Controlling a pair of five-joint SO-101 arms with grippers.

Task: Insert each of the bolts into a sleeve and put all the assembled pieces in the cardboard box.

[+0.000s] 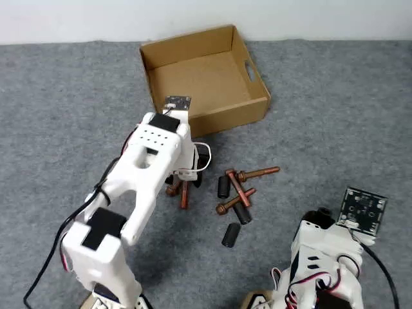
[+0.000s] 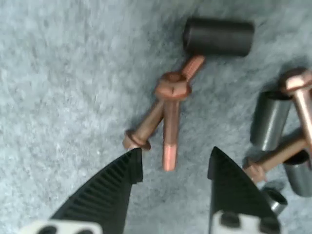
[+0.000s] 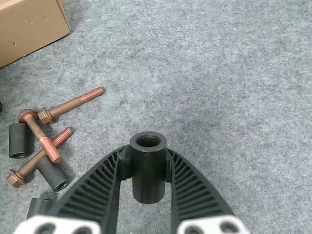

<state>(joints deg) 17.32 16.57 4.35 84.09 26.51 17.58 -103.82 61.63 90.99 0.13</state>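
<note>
Sleeve (image 3: pixel 147 170) in right claw (image 3: pixel 146 156), bolts (image 1: pixel 257 172) on grey carpet (image 1: pixel 335 90), white wall (image 1: pixel 77 19) behind

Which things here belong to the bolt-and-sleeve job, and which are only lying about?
Job: copper bolts, loose black sleeves, sleeve in right gripper, cardboard box, open left gripper.
Lying about: grey mat, arm cables.

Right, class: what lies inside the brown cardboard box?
Bare cardboard floor is all that shows inside the brown cardboard box. Its near wall covers a strip of floor behind it.
</note>
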